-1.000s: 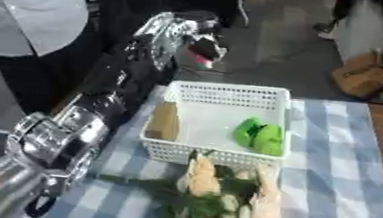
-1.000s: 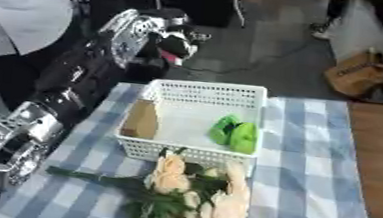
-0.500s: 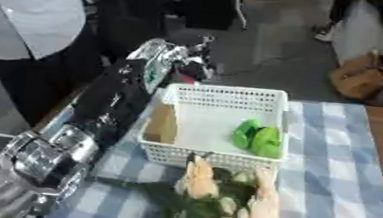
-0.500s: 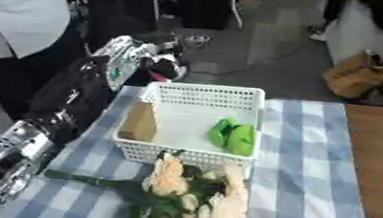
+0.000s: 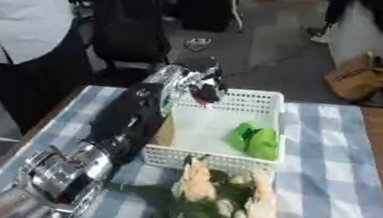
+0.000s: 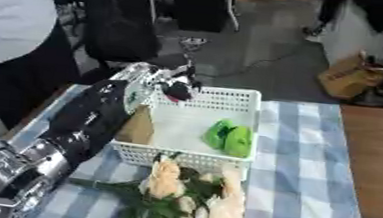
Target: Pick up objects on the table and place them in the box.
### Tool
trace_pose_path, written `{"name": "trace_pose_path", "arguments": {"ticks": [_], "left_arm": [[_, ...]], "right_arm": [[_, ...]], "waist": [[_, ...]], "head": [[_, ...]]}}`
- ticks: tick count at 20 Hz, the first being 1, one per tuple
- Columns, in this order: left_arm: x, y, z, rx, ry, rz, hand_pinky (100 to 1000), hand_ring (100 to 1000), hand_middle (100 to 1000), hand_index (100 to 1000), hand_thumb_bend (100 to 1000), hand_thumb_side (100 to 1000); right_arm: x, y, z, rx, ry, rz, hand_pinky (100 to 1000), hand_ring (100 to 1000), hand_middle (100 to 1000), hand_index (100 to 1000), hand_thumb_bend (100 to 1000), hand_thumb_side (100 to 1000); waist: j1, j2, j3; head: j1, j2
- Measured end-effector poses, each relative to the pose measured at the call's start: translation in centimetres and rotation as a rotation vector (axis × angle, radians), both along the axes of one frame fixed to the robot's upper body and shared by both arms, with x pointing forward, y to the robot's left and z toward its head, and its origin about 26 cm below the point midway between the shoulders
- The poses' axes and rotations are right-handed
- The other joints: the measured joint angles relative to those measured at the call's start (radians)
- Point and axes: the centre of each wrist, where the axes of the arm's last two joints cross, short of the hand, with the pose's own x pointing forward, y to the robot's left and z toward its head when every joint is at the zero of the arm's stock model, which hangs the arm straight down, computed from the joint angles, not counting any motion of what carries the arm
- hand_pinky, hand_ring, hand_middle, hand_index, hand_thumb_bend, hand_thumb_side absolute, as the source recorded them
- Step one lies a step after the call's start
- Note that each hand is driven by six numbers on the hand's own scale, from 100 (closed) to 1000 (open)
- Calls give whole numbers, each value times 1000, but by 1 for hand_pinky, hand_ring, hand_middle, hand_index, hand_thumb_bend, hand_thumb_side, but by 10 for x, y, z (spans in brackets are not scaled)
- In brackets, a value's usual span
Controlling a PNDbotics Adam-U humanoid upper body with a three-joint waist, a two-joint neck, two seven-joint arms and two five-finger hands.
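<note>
On the checked cloth (image 5: 331, 159), our left hand (image 5: 196, 84) hung at the basket's (image 5: 270, 103) far left corner; whether its fingers held anything we couldn't tell. The flowers (image 5: 221, 199) lay lengthwise, nearer us.

Robot left arm, black w/ silver joints.
Left hand (image 5: 199, 84): silver and black, dark red patch by fingers.

I see white mesh basket (image 5: 266, 104) at frame centre, green object (image 5: 256, 141) inside, tan block (image 6: 137, 127) at its left. Blue-white checked cloth (image 5: 329, 179). Cream flowers (image 5: 195, 180), green leaves. My left hand (image 5: 194, 81) black and silver.
</note>
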Motion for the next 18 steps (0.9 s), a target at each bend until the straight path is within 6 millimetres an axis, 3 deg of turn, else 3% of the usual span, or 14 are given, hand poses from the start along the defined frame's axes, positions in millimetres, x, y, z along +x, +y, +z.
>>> {"name": "trace_pose_path", "arguments": {"ticks": [1,3,4,5,6,7,8,9,10,11,12,13,15,18], "left_arm": [[0,0,0,3,-8,-1,100,100,100,333,100,313],[0,-3,-2,8,-19,-8,100,118,188,411,100,293],[0,-4,-3,11,-22,-9,100,259,312,534,100,273],[1,-4,-4,15,-21,-9,100,259,312,534,100,273],[1,-5,-5,18,-19,-8,100,366,423,660,100,263],[1,-6,-6,22,-17,-6,100,393,450,677,100,264],[1,-6,-7,28,-11,-1,233,551,613,786,100,268],[1,-6,-8,35,-4,6,234,595,658,813,100,271],[1,-6,-9,43,5,12,487,812,840,966,100,308],[1,-6,-9,52,13,13,487,812,840,966,100,308],[1,-7,-9,60,22,11,664,931,933,1000,100,411],[2,-8,-10,70,34,5,686,946,950,1000,100,428],[2,-10,-11,86,57,-11,920,1000,1000,1000,100,596],[2,-11,-11,109,110,-49,1000,1000,1000,1000,100,719]], "right_arm": [[0,0,0,1,0,1,661,723,567,599,100,932],[0,0,1,3,-2,3,661,722,567,599,100,933],[0,0,1,4,-2,3,661,722,567,599,100,934],[0,0,1,5,-2,4,661,722,567,599,100,934],[0,0,1,6,-2,5,661,722,567,599,100,934],[0,0,1,7,-2,6,661,722,567,599,100,934],[0,0,1,7,-2,6,661,723,567,599,100,937],[0,0,1,7,-2,7,661,723,567,599,100,933],[0,0,1,8,-1,8,660,722,567,599,100,933],[0,0,1,9,-1,9,660,722,567,599,100,933],[0,0,1,10,-1,10,660,722,567,599,100,936],[0,0,1,11,-1,11,660,722,567,599,100,933],[0,0,1,12,-1,11,661,723,567,599,100,933],[0,0,1,14,-1,13,661,723,568,599,100,933]], "waist": [[0,0,-1],[0,0,-2],[0,0,-2],[0,0,-3],[0,0,-3],[0,0,-3],[0,0,-3],[0,0,-3],[0,0,-3],[0,0,-3],[0,0,-3],[0,0,-3],[0,0,-3],[0,0,-3]], "head": [[0,0],[0,0],[0,-1],[0,-3],[1,-5],[2,-7],[3,-8],[5,-9],[6,-9],[7,-9],[7,-9],[7,-9],[8,-9],[7,-9]]}}
